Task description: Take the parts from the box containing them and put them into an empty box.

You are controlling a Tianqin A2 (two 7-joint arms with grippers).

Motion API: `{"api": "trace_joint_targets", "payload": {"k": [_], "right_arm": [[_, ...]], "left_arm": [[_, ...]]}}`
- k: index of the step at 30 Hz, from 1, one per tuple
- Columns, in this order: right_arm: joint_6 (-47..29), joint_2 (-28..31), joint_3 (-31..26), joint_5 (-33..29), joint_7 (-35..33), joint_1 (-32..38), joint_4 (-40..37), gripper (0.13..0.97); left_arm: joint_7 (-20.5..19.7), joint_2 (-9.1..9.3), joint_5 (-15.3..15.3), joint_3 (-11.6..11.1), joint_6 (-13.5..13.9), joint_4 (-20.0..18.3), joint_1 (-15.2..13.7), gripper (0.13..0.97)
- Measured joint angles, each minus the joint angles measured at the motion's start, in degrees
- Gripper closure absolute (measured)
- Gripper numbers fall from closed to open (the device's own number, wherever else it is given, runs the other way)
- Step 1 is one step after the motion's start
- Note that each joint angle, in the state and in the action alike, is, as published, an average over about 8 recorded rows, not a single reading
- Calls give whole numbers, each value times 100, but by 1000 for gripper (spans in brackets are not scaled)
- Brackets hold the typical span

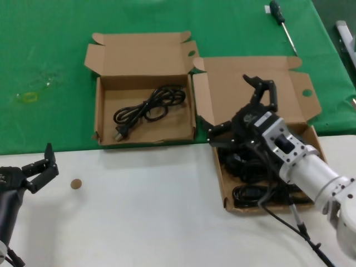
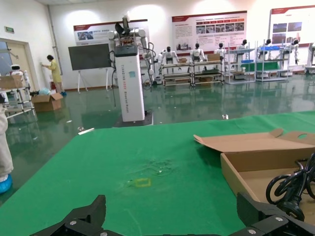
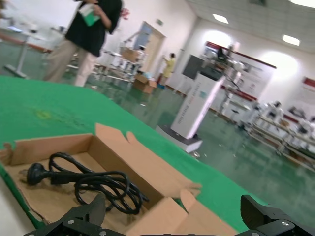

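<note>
1. My left gripper [image 1: 43, 164] hangs over the white strip at the near left corner of the desk; its two black fingers [image 1: 50, 151] are spread apart with nothing between them; just beside it, toward the desk's middle, a small round brown disc [image 1: 76, 183] lies on the white surface.

2. My right gripper [image 1: 242, 108] reaches in from the near right edge, over the right-hand cardboard box [image 1: 219, 178]; its fingers are splayed wide, one raised toward the box's lid, one low at the box's left wall; I see nothing pinched between them.

3. That right-hand box straddles the line where white surface meets green cloth; a tangle of black power cords [image 1: 253, 194] fills its tray under my right forearm; its hinged lid [image 1: 231, 78] lies folded back toward the far edge.

4. The left-hand cardboard box [image 1: 99, 111] sits just beside it, on the green cloth near the desk's middle, their adjoining flaps touching; one looped cord [image 1: 150, 105] lies inside on the tray floor, its plug [image 1: 121, 132] toward the near left corner of the tray; the right wrist view shows this same cord [image 3: 93, 182] lying flat.

5. A green-handled screwdriver [image 1: 281, 22] lies on the cloth toward the far right corner of the desk, well apart from both boxes.
</note>
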Motion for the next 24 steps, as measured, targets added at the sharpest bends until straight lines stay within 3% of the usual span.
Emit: {"api": "trace_joint_targets", "payload": {"k": [3, 15, 24], "right_arm": [[144, -30, 96, 79, 148, -164, 73, 129], [718, -151, 481, 394, 739, -823, 368, 129], [1133, -239, 758, 622, 1166, -1297, 580, 129]], "left_arm": [[1, 0, 0, 0, 0, 0, 0, 177], [0, 0, -1, 0, 0, 0, 0, 132], [-1, 0, -1, 0, 0, 0, 0, 132]]}}
